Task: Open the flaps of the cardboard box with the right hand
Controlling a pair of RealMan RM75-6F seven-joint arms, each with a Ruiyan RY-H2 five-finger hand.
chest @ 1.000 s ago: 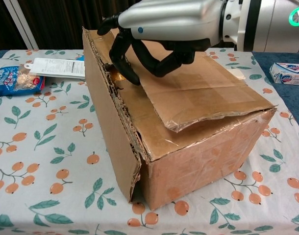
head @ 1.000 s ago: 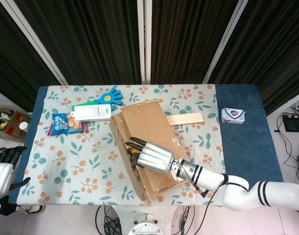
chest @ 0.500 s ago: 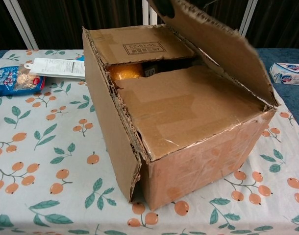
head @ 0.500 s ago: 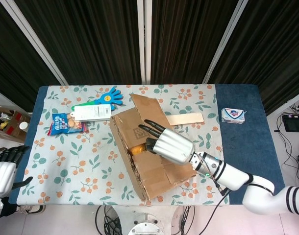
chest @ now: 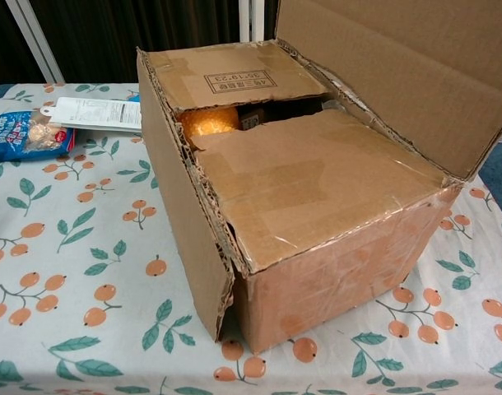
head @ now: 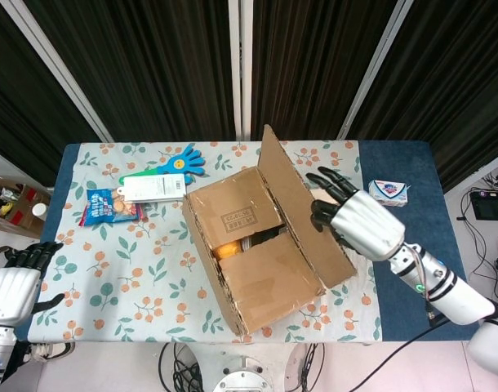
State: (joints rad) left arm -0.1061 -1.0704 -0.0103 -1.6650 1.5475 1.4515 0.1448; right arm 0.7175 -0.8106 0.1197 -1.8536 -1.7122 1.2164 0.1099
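Note:
The cardboard box (head: 257, 261) stands mid-table. Its long right flap (head: 302, 204) is raised and leans outward to the right; in the chest view this flap (chest: 391, 74) towers at the upper right. Two inner flaps (chest: 309, 181) lie flat, with a gap between them showing something orange (chest: 208, 122) inside. The left outer flap (chest: 181, 214) hangs down the box's side. My right hand (head: 351, 216) is on the raised flap's outer side, fingers mostly curled and holding nothing, with dark fingertips (head: 318, 214) against the cardboard. My left hand (head: 16, 282) stays off the table's left edge, empty.
A blue hand-shaped clapper (head: 181, 161), a white flat package (head: 155, 186) and a blue snack bag (head: 108, 206) lie at the back left. A small soap box (head: 388, 193) sits at the far right, just past my right hand.
My right hand went from the box top's left edge over to the box's right side. The long flap, first flat on top, swung up and now leans outward.

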